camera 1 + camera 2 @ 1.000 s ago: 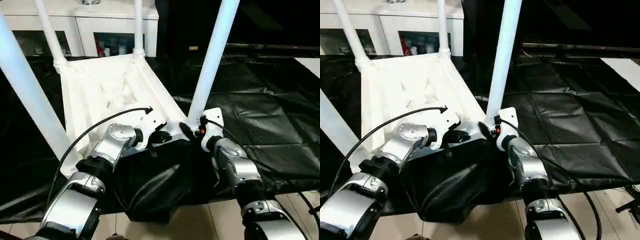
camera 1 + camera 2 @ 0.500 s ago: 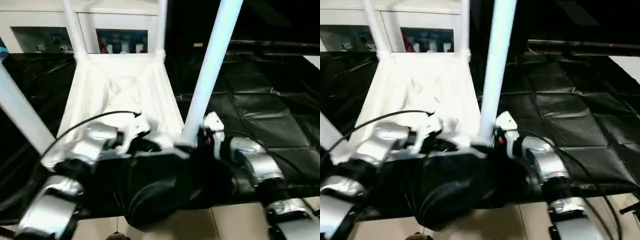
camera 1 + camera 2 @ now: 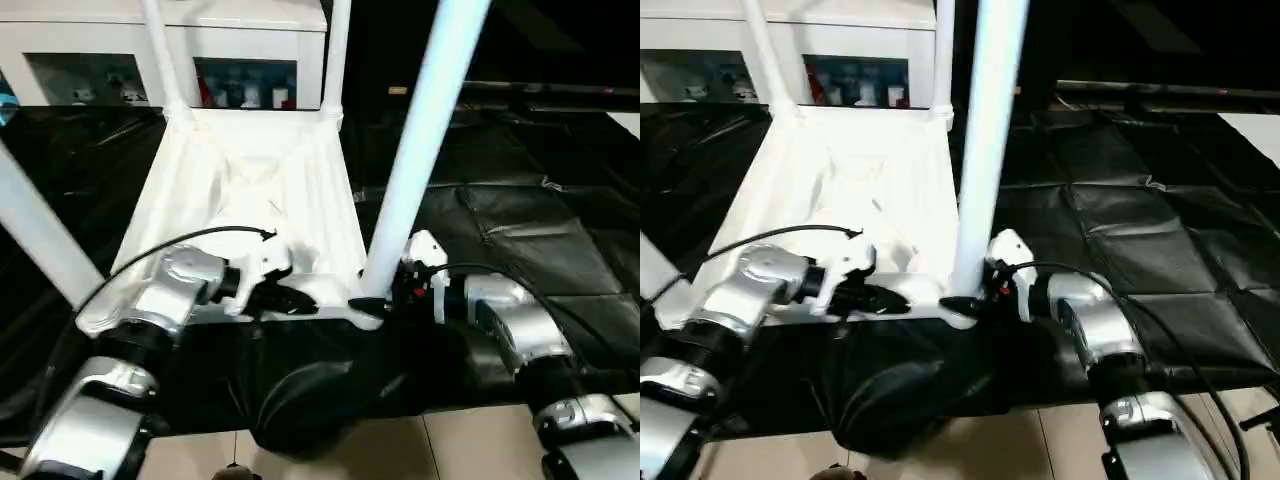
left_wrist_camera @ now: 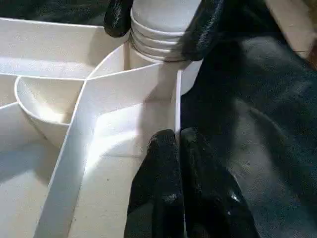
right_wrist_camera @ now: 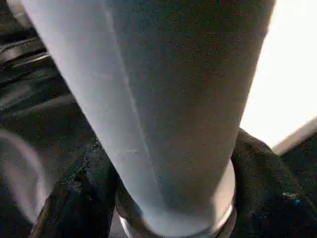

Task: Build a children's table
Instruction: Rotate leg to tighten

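White plastic tabletop (image 3: 250,200) lies upside down, ribbed underside up, on black sheeting. Four white tapered legs stand upright in its rounded corner sockets: near right leg (image 3: 420,140), near left leg (image 3: 40,235), two far legs (image 3: 160,50) (image 3: 335,55) at the back corners.

Tabletop (image 3: 250,190), white plastic, ribbed underside up: one. Tube legs, white, standing in its corner sockets: four, being near right (image 3: 420,150), near left (image 3: 40,245), far left (image 3: 160,55), far right (image 3: 336,55). Claws, black-fingered: two, left claw (image 4: 179,148) and right claw (image 3: 372,303); cabinet (image 3: 90,40), white, glass-doored: one
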Tool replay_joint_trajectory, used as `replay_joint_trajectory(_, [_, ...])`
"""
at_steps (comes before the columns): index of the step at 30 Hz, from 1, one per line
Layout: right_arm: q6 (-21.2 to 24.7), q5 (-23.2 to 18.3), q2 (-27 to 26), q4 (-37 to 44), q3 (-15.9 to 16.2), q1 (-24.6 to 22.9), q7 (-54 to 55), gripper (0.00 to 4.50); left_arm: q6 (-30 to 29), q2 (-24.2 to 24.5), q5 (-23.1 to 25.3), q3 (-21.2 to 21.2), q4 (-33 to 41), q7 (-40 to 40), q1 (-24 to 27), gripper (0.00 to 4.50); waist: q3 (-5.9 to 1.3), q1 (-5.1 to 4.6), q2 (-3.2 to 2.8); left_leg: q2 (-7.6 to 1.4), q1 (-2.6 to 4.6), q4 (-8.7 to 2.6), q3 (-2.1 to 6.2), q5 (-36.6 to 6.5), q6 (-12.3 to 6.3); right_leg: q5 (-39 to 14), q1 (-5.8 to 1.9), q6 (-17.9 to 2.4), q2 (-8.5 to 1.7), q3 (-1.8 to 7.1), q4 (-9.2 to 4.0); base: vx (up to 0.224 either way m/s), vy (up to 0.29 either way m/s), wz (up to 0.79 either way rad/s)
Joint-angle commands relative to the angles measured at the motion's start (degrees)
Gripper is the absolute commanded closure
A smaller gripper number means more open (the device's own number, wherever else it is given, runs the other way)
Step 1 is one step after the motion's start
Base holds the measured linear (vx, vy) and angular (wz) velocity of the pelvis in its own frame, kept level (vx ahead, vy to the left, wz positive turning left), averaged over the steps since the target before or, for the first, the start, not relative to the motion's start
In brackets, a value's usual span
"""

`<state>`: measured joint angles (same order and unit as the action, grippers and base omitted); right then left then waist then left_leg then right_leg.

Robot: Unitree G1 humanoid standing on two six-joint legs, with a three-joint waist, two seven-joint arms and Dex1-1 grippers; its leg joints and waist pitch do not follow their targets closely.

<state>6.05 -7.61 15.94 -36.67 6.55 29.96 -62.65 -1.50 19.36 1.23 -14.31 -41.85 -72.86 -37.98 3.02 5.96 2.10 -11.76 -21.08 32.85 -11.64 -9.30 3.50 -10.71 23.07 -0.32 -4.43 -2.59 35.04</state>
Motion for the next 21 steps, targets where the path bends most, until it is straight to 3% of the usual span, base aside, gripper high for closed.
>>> replay_joint_trajectory(1, [-0.2,1.04,-2.73,-1.73,-0.67,-0.36,7.45,1.82,-1.27,-3.32,0.04,1.18,-2.34,6.96,-0.99,4.5,-3.32,-0.18,-0.01,-1.84,1.09,-3.79,0.9,-15.82,0.05,-14.84,-2.22,-12.09,-3.77,2.13,-4.48,0.0,0.0,0.0])
replay_joint_trajectory(2, [-0.04,1.44,-4.63,-2.91,-2.03,-0.44,13.56,1.82,-1.66,-4.92,0.46,1.61,-3.56,10.71,-1.69,4.5,-3.16,-0.59,-0.05,-1.76,1.2,-3.91,0.91,-16.73,0.88,-17.12,-1.84,-11.36,-3.76,2.29,-4.77,0.0,0.0,0.0])
replay_joint_trajectory(4, [0.37,1.81,-6.98,-4.22,-3.68,-0.51,20.84,1.83,-2.04,-6.85,1.12,1.97,-4.96,15.28,-2.51,4.5,-3.17,-0.87,-0.06,-1.65,1.33,-4.07,1.27,-18.72,1.91,-21.3,-1.85,-10.2,-3.97,2.21,-5.19,0.0,0.0,0.0])
replay_joint_trajectory(9, [2.45,1.59,-13.9,-7.37,-7.76,0.58,37.99,1.83,-3.32,-13.17,2.5,2.87,-8.43,27.68,-5.38,4.5,-3.2,-1.25,-0.24,-1.53,1.6,-4.18,1.4,-20.07,2.3,-22.58,-1.5,-9.04,-3.8,2.3,-5.58,0.0,0.0,0.0])
replay_joint_trajectory(13, [1.8,1.69,-17.56,-7.88,-7.45,1.54,40.06,1.83,-2.97,-15.96,3.21,2.78,-9.92,31.38,-6.62,4.5,-3.28,-1.15,-0.14,-1.45,1.3,-4.11,1.24,-19.04,1.25,-19.38,-1.66,-9.04,-3.65,2.41,-5.51,0.0,0.0,0.0])
replay_joint_trajectory(15, [0.02,1.46,-18.7,-7.42,-6.59,1.89,38.02,1.27,-2.39,-16.53,3.37,2.16,-9.8,30.5,-6.45,4.5,-3.43,-1.0,-0.19,-1.44,1.18,-3.99,1.13,-17.56,0.3,-16.71,-1.83,-9.3,-3.66,2.39,-5.29,0.0,0.0,0.0])
replay_joint_trajectory(18, [-0.66,0.98,-18.48,-6.42,-5.81,2.01,34.96,1.04,-1.28,-15.83,3.77,1.19,-9.25,28.14,-5.76,4.5,-3.46,-1.04,-0.24,-1.4,0.96,-4.01,1.13,-17.15,-0.06,-16.06,-1.98,-9.48,-3.65,2.35,-5.22,0.0,0.0,0.0])
replay_joint_trajectory(21, [-1.92,2.16,-14.84,-3.98,-2.61,1.53,27.79,0.62,0.5,-13.02,3.56,0.0,-7.61,21.81,-4.29,4.5,-3.38,-1.05,-0.14,-1.41,0.77,-4.11,1.24,-17.87,-0.52,-17.99,-2.14,-8.95,-3.75,2.26,-5.39,0.0,0.0,0.0])
